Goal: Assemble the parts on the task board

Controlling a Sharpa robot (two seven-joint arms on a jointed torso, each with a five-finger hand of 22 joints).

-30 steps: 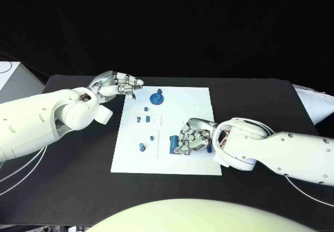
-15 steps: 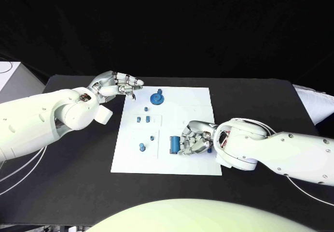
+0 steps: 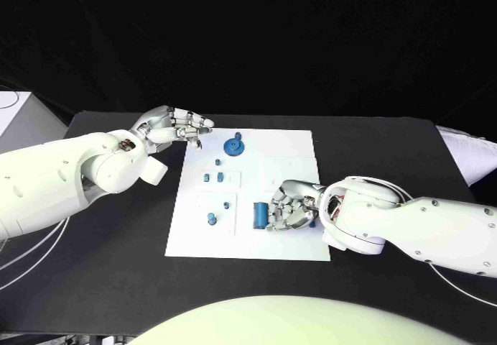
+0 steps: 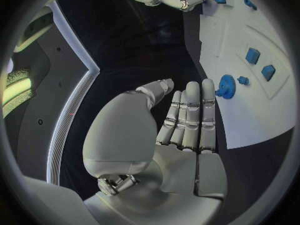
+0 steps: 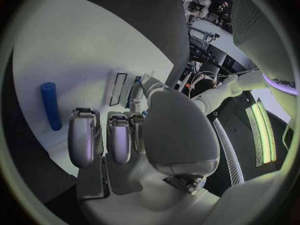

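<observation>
The task board [image 3: 285,154] lies flat in the middle of the black table [image 3: 393,144], long side running away from the robot. On it: a blue gear [image 3: 235,148] near the far edge with a small blue peg [image 3: 237,135] just beyond it; two small blue blocks [image 3: 212,175] side by side in a marked rectangle at mid-board; two small round blue pieces [image 3: 212,217] nearer the left edge; and a blue cylinder [image 3: 259,214] lying flat, lengthwise along the board.

The right hand [image 3: 291,209] rests over the board just beside the cylinder, fingers curled downward. Whether it grips anything, I cannot tell; the wrist view shows the cylinder [image 5: 51,112] lying apart from the fingertips [image 5: 81,130].

The left hand [image 3: 176,126] hovers at the board's far left corner, fingers straight, close together, holding nothing, near the gear [image 4: 226,86].
</observation>
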